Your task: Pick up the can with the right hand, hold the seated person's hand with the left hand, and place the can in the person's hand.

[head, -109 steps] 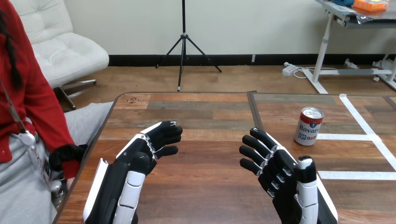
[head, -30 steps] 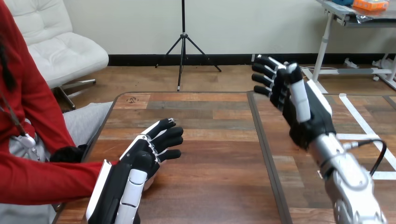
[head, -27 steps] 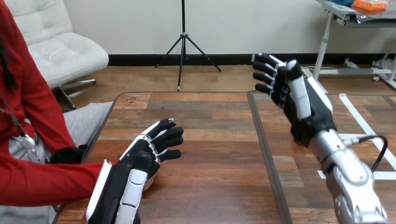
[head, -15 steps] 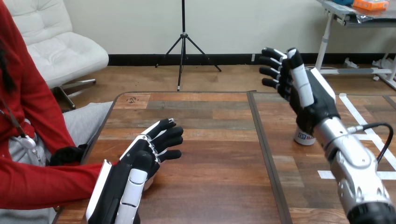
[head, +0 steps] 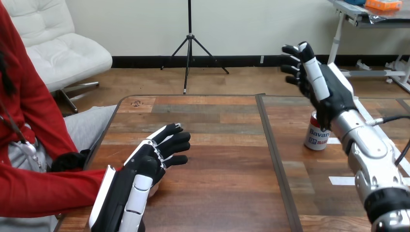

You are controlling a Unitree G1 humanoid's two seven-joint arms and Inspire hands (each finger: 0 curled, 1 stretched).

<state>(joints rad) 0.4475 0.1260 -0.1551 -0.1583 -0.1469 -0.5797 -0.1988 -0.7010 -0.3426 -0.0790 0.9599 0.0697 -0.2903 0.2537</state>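
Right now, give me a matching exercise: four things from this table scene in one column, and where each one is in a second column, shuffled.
1. can
2. right hand
3. left hand
4. person's red sleeve

A. raised in the air, fingers straight
B. comes in from the view's left edge
C. standing upright on the table
D. over the table's left part, fingers relaxed

Pairs: 1-C, 2-A, 3-D, 4-B

White can (head: 316, 138) with red print stands on the table (head: 217, 193), at right; seemingly upright.
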